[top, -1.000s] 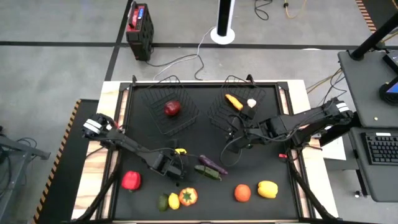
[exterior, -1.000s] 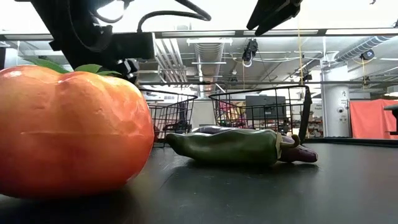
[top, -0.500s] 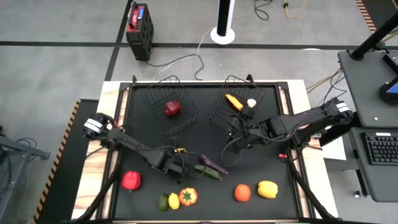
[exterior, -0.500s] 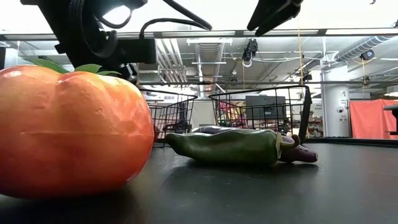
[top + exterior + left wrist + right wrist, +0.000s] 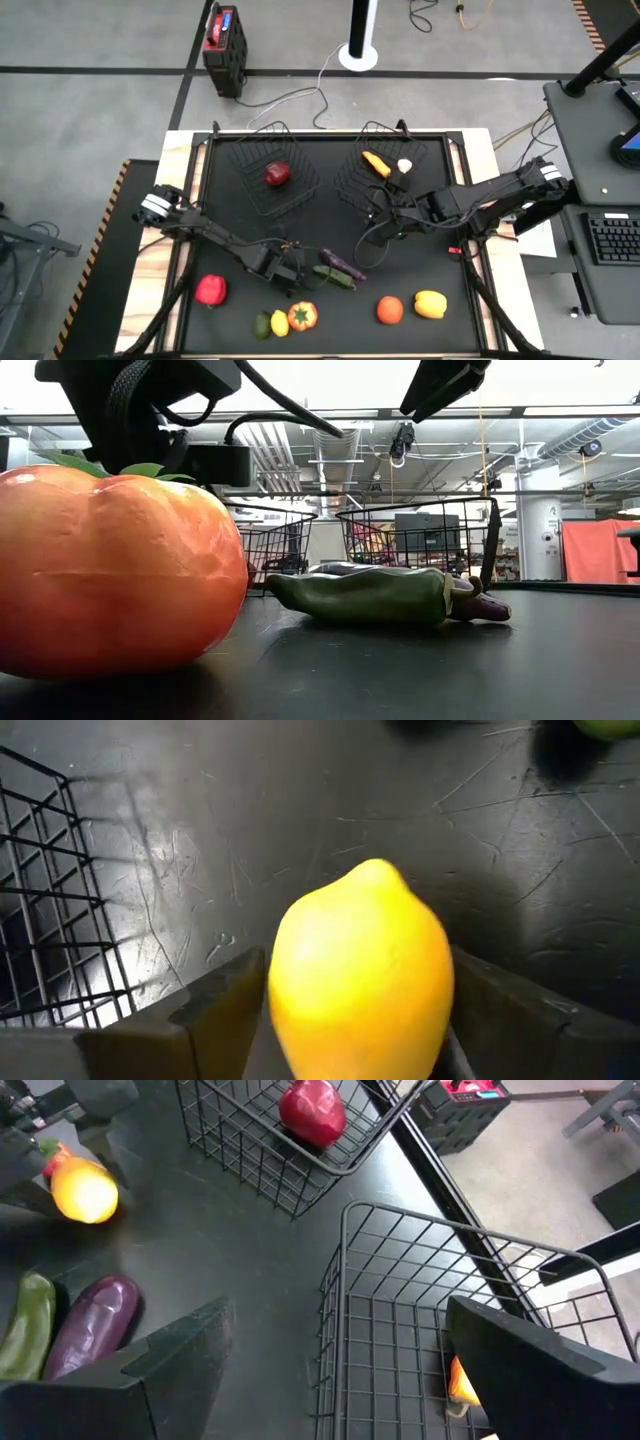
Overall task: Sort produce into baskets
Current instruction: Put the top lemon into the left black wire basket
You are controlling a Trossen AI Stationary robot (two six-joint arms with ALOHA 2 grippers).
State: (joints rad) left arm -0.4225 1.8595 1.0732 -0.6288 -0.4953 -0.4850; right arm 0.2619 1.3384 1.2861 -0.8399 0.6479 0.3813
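Note:
My left gripper is shut on a yellow lemon at the table's middle, near the left basket. The lemon also shows in the right wrist view. The left basket holds a red apple. The right basket holds a carrot and a garlic. My right gripper is open and empty, just above the near edge of the right basket. My left gripper pinches the lemon's two sides between its two fingers. The lemon's pointed tip faces away from the wrist. The lemon is resting on the black table top.
A purple eggplant and a green cucumber lie right of my left gripper. Near the front edge lie a red pepper, a green fruit, a second lemon, an orange-red pepper, an orange and a yellow pepper.
My left gripper has come down to the lemon on the table. My right arm has kept still.

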